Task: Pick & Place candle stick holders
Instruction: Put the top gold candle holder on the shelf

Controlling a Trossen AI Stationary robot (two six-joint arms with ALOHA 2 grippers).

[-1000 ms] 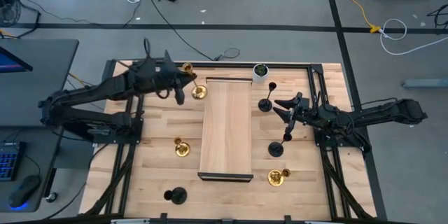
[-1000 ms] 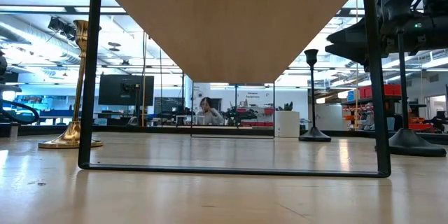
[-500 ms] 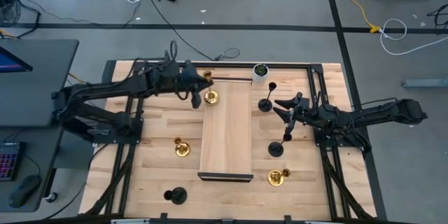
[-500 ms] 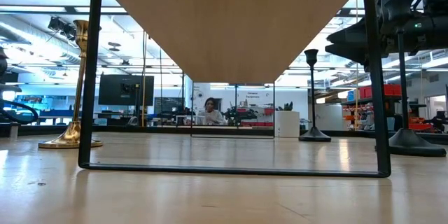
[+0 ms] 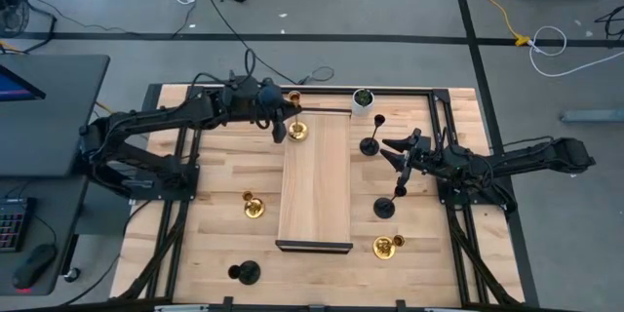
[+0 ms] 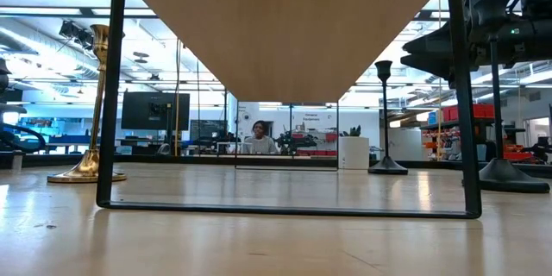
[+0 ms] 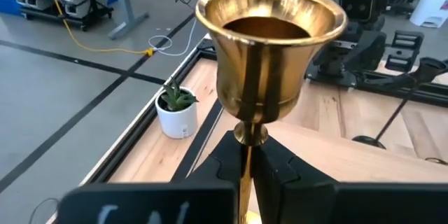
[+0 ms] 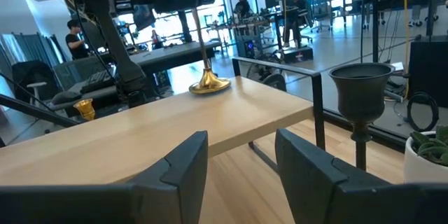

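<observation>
My left gripper (image 5: 282, 123) is shut on a gold candle stick holder (image 5: 296, 129) at the far left corner of the wooden riser board (image 5: 315, 180). The holder's cup (image 7: 271, 42) fills the left wrist view. My right gripper (image 5: 390, 152) is open and empty, to the right of the board, between two standing black holders (image 5: 370, 144) (image 5: 385, 207). Two more gold holders (image 5: 253, 207) (image 5: 387, 246) and one black holder (image 5: 244, 273) stand on their bases on the table. My left gripper pinches the gold holder's thin stem (image 7: 245, 157) between its two fingers, just below the cup. The fingers come level from the table's left and lie across the stem. The holder stands upright, its round base (image 8: 208, 84) on or just above the board; which, I cannot tell.
A small white pot with a green plant (image 5: 363, 99) stands at the far edge, right of the board's far end. The board stands on a thin black frame (image 6: 108, 138) above the table. A person (image 6: 259, 138) sits in the room behind.
My left gripper has gone toward the table's right edge with the gold holder. The holder stays upright, and its base has passed from left of the board to over the board's far left corner. My right arm has kept still.
</observation>
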